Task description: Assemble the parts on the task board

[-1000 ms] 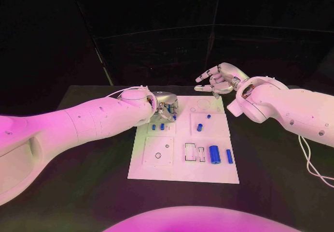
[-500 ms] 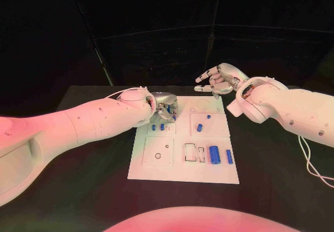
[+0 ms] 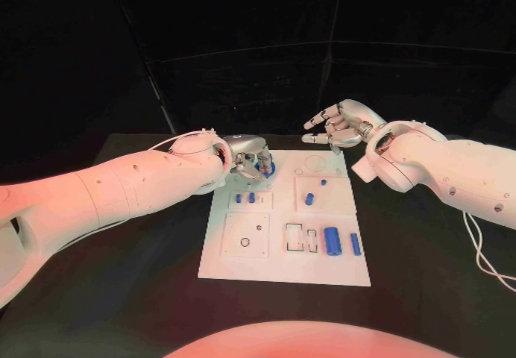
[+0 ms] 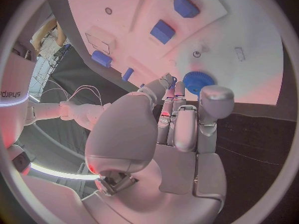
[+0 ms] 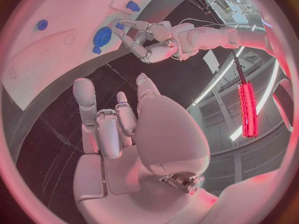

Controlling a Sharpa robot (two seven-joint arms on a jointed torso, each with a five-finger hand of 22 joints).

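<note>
Over the far left corner of the task board (image 3: 285, 257), head view, the left hand (image 3: 252, 158) hangs, fingers bent down around a small blue piece beside a round blue part (image 3: 267, 168); whether it grips it I cannot tell. Other blue parts (image 3: 332, 240) lie toward 4 o'clock on the board. At 1 o'clock the right hand (image 3: 342, 124) hovers above the black surface (image 3: 430, 253), fingers spread, empty.

Left wrist view: left hand (image 4: 177, 129), fingertips (image 4: 167, 78) just beside the round blue part (image 4: 198, 81).

Right wrist view: right hand (image 5: 118, 124) holds nothing.
</note>
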